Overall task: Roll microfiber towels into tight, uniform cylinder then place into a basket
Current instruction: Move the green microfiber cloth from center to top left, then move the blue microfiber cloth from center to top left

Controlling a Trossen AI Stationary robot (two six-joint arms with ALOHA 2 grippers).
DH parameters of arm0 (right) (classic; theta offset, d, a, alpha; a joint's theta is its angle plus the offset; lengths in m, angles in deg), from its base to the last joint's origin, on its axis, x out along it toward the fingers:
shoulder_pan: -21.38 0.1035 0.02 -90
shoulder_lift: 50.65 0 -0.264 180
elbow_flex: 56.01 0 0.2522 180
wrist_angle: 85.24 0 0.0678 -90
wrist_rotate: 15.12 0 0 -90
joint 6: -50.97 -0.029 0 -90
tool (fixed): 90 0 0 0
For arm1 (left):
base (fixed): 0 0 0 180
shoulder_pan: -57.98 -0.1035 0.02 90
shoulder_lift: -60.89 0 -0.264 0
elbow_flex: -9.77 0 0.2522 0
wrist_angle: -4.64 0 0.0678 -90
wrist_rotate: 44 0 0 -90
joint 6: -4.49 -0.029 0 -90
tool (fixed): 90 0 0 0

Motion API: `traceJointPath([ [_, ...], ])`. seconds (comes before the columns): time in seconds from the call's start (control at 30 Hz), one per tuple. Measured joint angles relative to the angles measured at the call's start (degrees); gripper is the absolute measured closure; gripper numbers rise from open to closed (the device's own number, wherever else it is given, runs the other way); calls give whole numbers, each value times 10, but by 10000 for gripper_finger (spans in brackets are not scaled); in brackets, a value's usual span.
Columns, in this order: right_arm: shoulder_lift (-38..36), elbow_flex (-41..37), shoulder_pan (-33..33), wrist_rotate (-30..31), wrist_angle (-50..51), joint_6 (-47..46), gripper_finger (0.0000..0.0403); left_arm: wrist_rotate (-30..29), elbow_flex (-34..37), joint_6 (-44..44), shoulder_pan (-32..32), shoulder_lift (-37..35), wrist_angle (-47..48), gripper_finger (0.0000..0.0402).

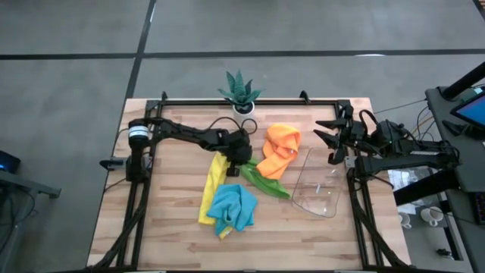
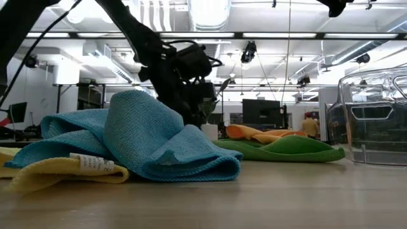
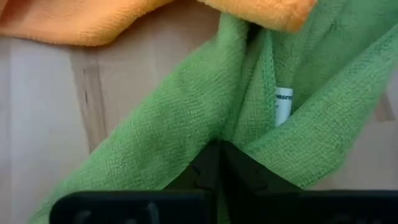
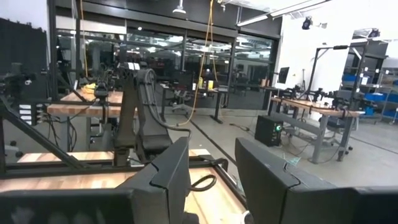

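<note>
The left gripper [image 3: 219,163] is pinched on a corner fold of the green towel [image 3: 186,118], a soft creased strip with a white tag running away from its fingers partly under the crumpled orange towel [image 3: 106,18]. The right gripper [image 4: 211,180], fingers parted and empty, hovers well apart, beyond the clear basket [image 1: 318,186].

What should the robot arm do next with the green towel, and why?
Probably lift and pull it free. The left gripper is shut on a corner of the green towel, whose middle lies partly under the orange towel, so it cannot be rolled there.
</note>
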Motion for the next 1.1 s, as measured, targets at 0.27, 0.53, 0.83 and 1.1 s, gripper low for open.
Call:
traceJointPath([
  [0.27,0,0,0,0,0,-1,275,-69,1,0,-10,-39,158,401],
  [0.53,0,0,0,0,5,-3,275,-205,10,-19,-66,-108,330,402],
  [0.83,0,0,0,0,14,-3,275,-307,11,-44,-209,-133,351,402],
  [1.1,0,0,0,0,14,2,275,-244,-17,-10,-194,-248,344,401],
])
